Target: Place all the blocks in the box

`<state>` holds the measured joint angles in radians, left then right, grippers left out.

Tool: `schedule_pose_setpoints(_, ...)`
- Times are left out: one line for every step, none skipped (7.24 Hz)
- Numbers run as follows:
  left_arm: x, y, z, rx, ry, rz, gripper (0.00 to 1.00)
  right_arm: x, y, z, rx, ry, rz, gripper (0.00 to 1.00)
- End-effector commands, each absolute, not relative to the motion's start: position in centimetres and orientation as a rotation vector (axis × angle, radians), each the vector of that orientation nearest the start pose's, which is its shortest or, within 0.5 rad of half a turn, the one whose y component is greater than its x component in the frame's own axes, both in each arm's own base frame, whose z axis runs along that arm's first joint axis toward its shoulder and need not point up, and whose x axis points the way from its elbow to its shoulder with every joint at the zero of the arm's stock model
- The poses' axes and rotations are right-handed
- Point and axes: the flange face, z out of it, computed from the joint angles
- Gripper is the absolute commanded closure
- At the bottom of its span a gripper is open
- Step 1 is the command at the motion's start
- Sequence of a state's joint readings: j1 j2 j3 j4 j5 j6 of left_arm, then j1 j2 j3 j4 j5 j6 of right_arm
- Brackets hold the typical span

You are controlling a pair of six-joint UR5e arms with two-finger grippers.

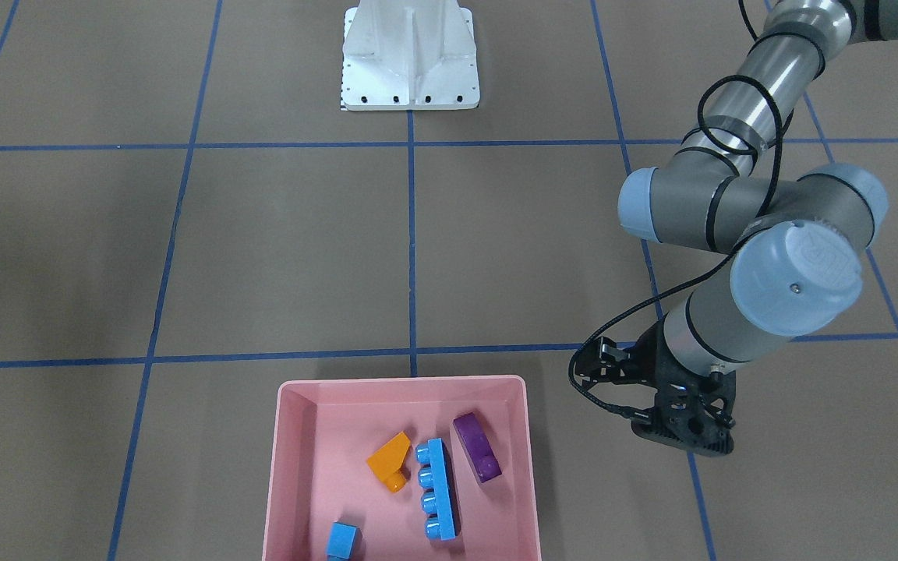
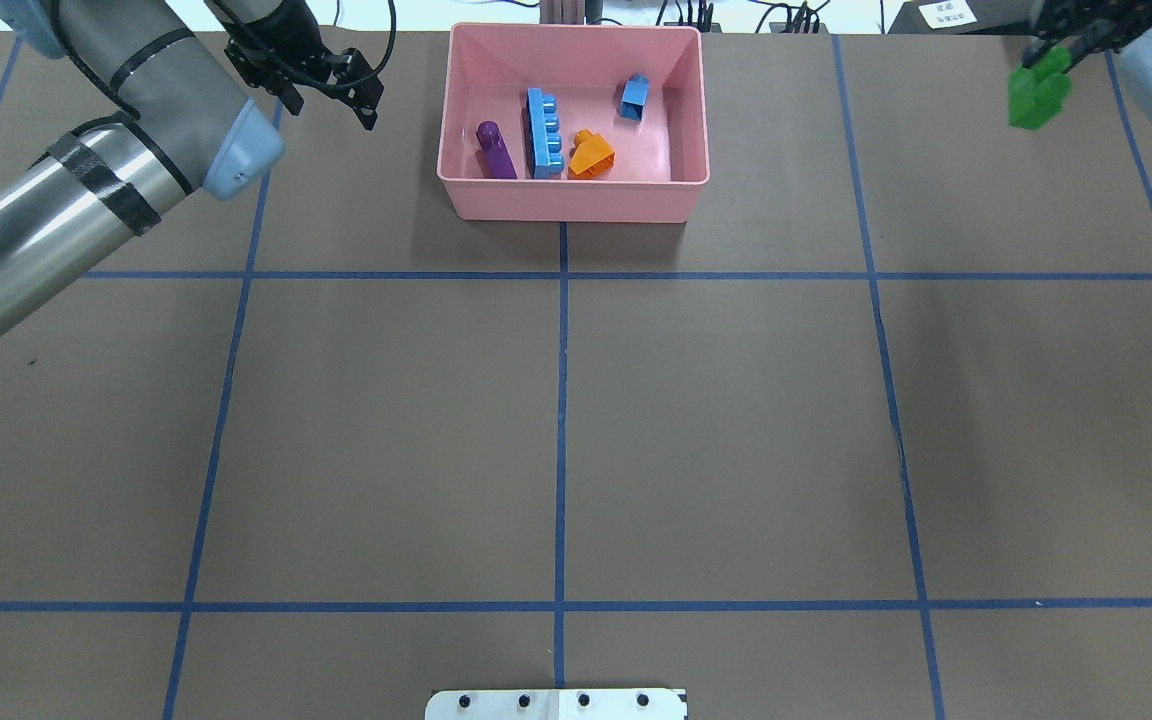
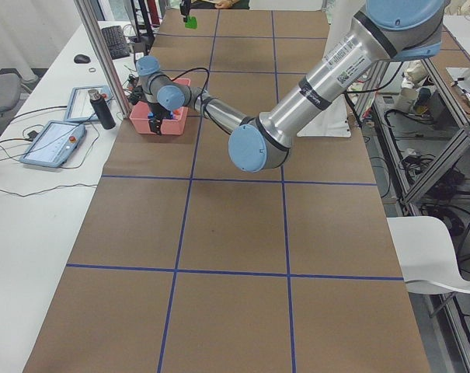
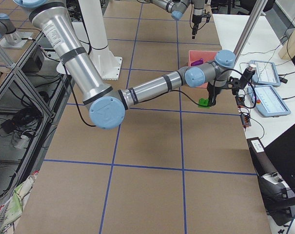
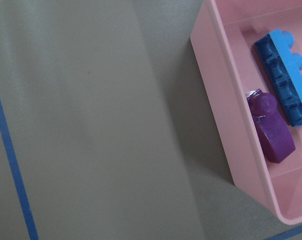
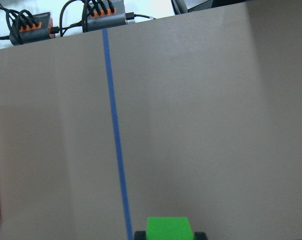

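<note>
Brown taped table (image 2: 576,450): the pink box (image 2: 576,205) at 12 o'clock holds 4 bricks (image 2: 543,130). At 2 o'clock, the right gripper (image 2: 1044,72) clamps the green brick (image 2: 1038,97). At 11 o'clock, the left gripper (image 2: 361,90) is empty, its jaws apart.

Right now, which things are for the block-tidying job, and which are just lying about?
For the job: pink box, orange block, long blue block, small blue block, purple block, green block.
Just lying about: white metal base, tablet.
</note>
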<state>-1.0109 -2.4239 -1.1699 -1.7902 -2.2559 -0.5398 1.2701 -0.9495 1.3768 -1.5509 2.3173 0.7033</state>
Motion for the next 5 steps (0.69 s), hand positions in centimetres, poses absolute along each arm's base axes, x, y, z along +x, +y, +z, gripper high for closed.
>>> schedule_pose_setpoints(36.7, -71.6, 26.4, 0.206, 0.899, 0.249, 0.00, -26.5, -75.7, 29.4, -0.020, -0.781, 0.281, 1.00)
schedule_pose_setpoints(36.9, -71.9, 26.3, 0.194, 0.901, 0.226, 0.00, -30.4, -78.6, 25.5, -0.018, -0.775, 0.295, 1.00)
schedule_pose_setpoints(37.2, -71.9, 25.6, 0.193, 0.904, 0.216, 0.00, -34.6, -80.3, 22.6, -0.019, -0.806, 0.320, 1.00)
schedule_pose_setpoints(37.4, -71.8, 25.5, 0.191, 0.905, 0.219, 0.00, -38.0, -80.7, 21.9, 0.012, -0.821, 0.342, 1.00)
schedule_pose_setpoints(37.5, -71.9, 24.9, 0.197, 0.908, 0.220, 0.00, -41.1, -80.2, 19.9, 0.071, -0.822, 0.330, 1.00)
